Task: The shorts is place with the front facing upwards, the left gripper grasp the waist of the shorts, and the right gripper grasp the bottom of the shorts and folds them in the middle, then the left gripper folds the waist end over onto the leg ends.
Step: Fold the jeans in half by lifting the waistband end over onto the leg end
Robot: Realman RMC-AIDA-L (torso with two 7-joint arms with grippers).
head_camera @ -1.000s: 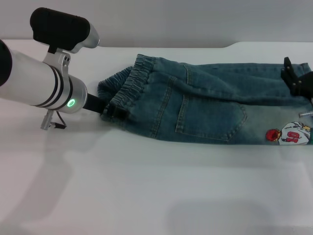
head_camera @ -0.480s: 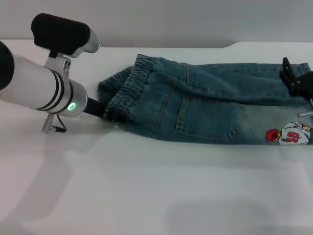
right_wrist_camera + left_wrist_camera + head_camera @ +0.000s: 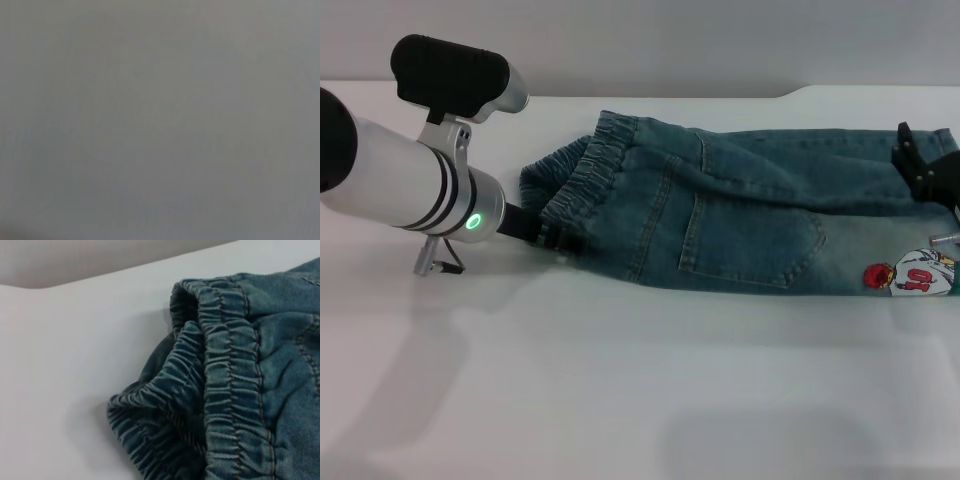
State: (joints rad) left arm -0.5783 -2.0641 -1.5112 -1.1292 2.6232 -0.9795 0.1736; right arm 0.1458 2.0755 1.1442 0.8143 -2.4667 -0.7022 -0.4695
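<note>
Blue denim shorts (image 3: 740, 215) lie folded lengthwise on the white table (image 3: 620, 380), back pocket up. The elastic waist (image 3: 575, 185) points left and the leg ends with a cartoon patch (image 3: 915, 275) point right. My left gripper (image 3: 552, 235) sits low at the near corner of the waist, touching the bunched waistband. In the left wrist view the gathered waistband (image 3: 225, 380) shows from close by, with bare table to its left. My right gripper (image 3: 920, 165) hovers at the leg ends by the picture's right edge. The right wrist view is plain grey.
The table's far edge (image 3: 700, 97) runs just behind the shorts. Bare white tabletop stretches in front of the shorts and to their left under my left arm (image 3: 410, 180).
My left arm has come down a little, bringing its gripper closer into the waistband. The right gripper has not moved. The shorts have not moved.
</note>
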